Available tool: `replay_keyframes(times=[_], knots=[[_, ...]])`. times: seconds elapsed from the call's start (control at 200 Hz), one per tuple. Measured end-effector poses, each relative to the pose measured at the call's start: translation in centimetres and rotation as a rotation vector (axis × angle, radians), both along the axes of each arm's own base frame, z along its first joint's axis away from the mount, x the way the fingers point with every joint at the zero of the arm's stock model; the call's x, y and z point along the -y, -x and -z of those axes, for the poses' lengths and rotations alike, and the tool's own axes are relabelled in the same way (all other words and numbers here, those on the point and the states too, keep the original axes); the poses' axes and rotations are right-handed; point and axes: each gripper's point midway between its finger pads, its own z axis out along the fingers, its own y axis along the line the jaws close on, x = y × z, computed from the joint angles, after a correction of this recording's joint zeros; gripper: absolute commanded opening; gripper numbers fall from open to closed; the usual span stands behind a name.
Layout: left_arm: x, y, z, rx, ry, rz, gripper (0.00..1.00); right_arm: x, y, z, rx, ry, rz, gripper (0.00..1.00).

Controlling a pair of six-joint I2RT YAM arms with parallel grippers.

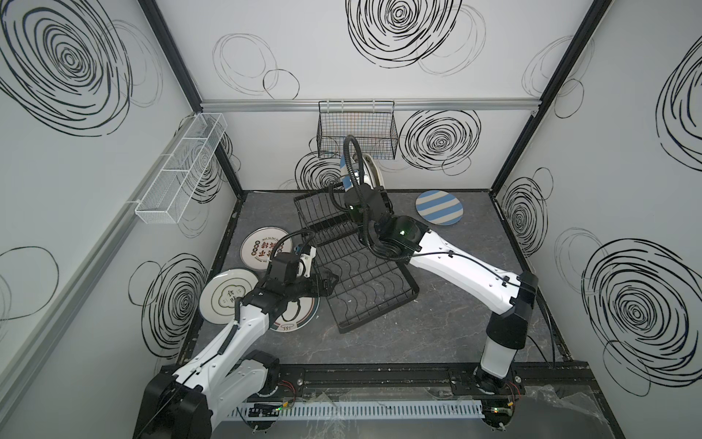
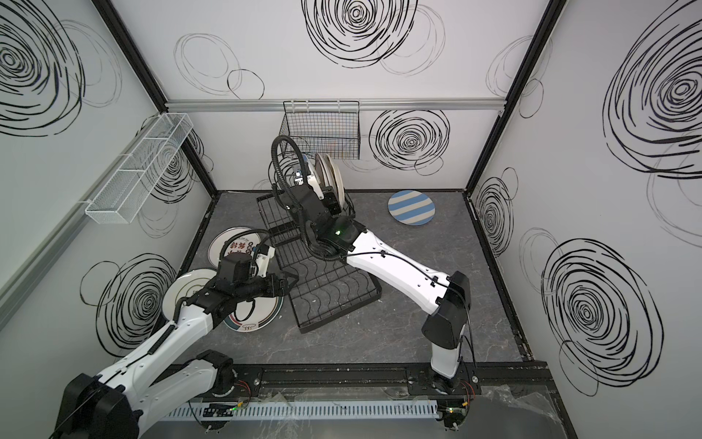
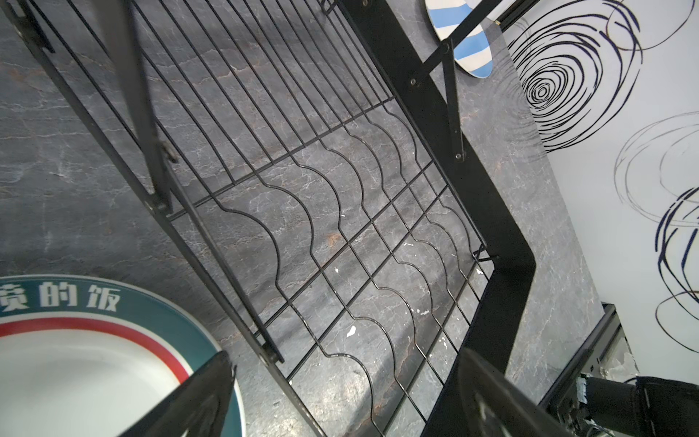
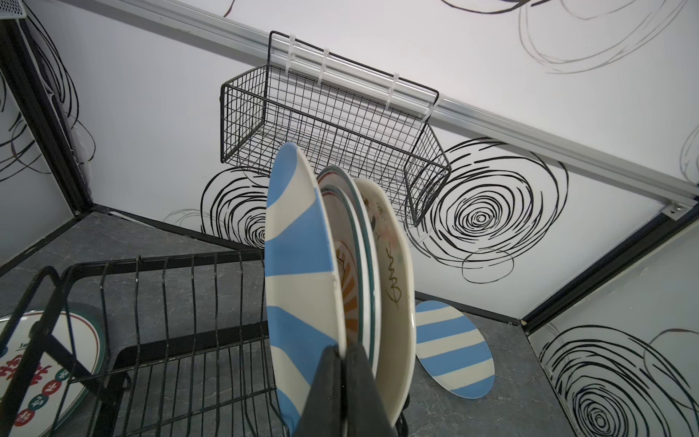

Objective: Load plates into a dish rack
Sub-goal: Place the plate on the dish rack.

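**Four plates racked, four flat on the bench**

The right jaws are pinched tight on the lower rim of a round blue-and-cream striped plate [image 4: 299, 265]. It stands upright in the raised upper basket [image 4: 181, 302] of the black two-tier wire dish rack [image 1: 364, 277]. Beyond that plate from the jaws, three more stand close together: an orange sunburst plate [image 4: 346, 299], a thin teal-rimmed plate [image 4: 375, 287] and a cream plate with black script [image 4: 393, 272]. The middle rims overlap, so that count of three is not quite certain. Well off to one side of the right jaws, a second striped plate [image 1: 440, 207] lies flat on the dark grey marbled bench [image 1: 437, 323].

The left jaws stand apart and hold nothing, above the side rail of the rack's lower tray of wavy wires [image 3: 340, 234]. Three plates lie flat on the bench near them. A white plate with a teal and red rim [image 3: 143, 314] lies just beside and partly under them. A white plate with a black emblem [image 1: 224, 300] lies behind them. A cream plate with red and black characters [image 1: 262, 249] lies off to their far side.
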Motion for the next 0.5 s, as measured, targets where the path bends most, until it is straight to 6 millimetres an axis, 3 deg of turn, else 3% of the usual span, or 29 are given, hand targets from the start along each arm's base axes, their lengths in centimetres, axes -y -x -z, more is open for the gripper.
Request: replay_keyframes(times=[0.275,0.36,0.5], knots=[[0.0,0.0,0.0,0.000,0.000,0.000,0.96,-0.6,0.0,0.4,-0.013,0.012,-0.016,0.11],[0.0,0.0,0.0,0.000,0.000,0.000,0.96,-0.8,-0.1,0.4,-0.017,0.014,-0.020,0.00],[0.0,0.0,0.0,0.000,0.000,0.000,0.96,-1.2,-0.4,0.4,-0.018,0.021,-0.022,0.00]])
